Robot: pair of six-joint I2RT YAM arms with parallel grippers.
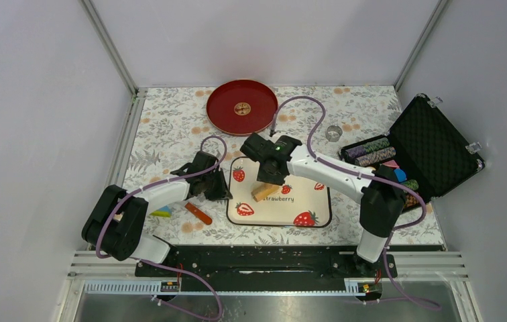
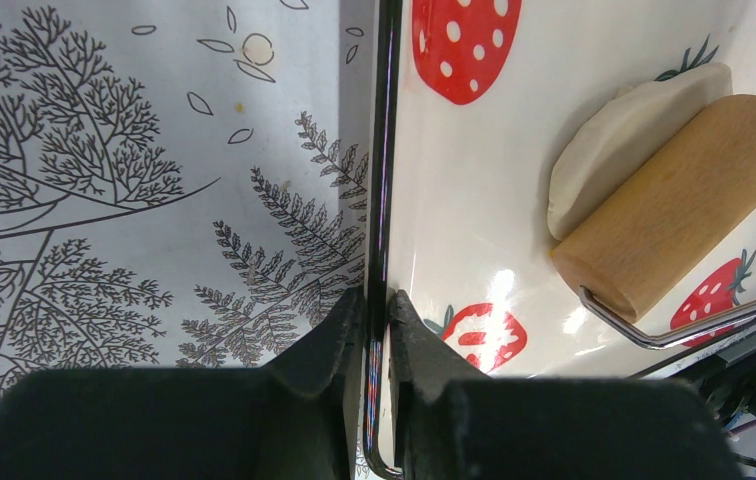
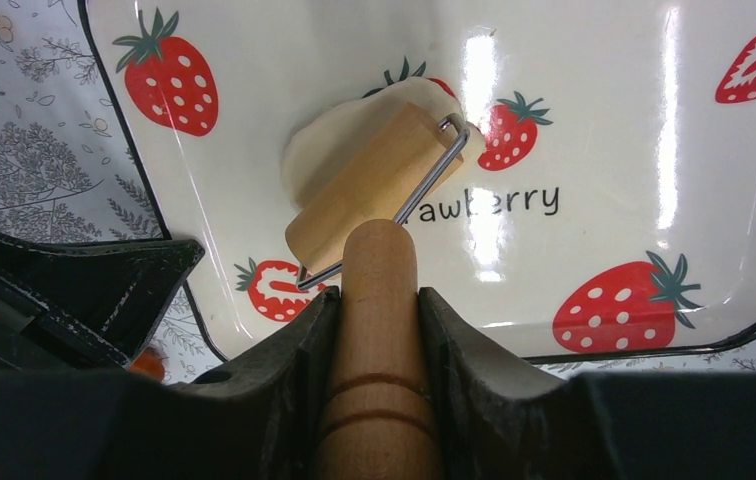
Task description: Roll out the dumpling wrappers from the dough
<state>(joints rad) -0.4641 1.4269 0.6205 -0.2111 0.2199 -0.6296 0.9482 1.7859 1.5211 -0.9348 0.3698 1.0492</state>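
— Right pincer [image 3: 378,296]?
— Grips 1 wooden roller [image 3: 374,185] by its handle, barrel on 1 pale cream dough wrapper [image 3: 326,140] on 1 white strawberry-printed tray [image 3: 604,100].
— Left pincer [image 2: 378,300]?
— Nipped narrow on that tray's black rim.

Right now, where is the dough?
In the right wrist view, the dough lies left of centre on the strawberry tray, partly under the wooden roller.

Wooden roller [image 3: 374,185], glossy tray [image 3: 604,120]
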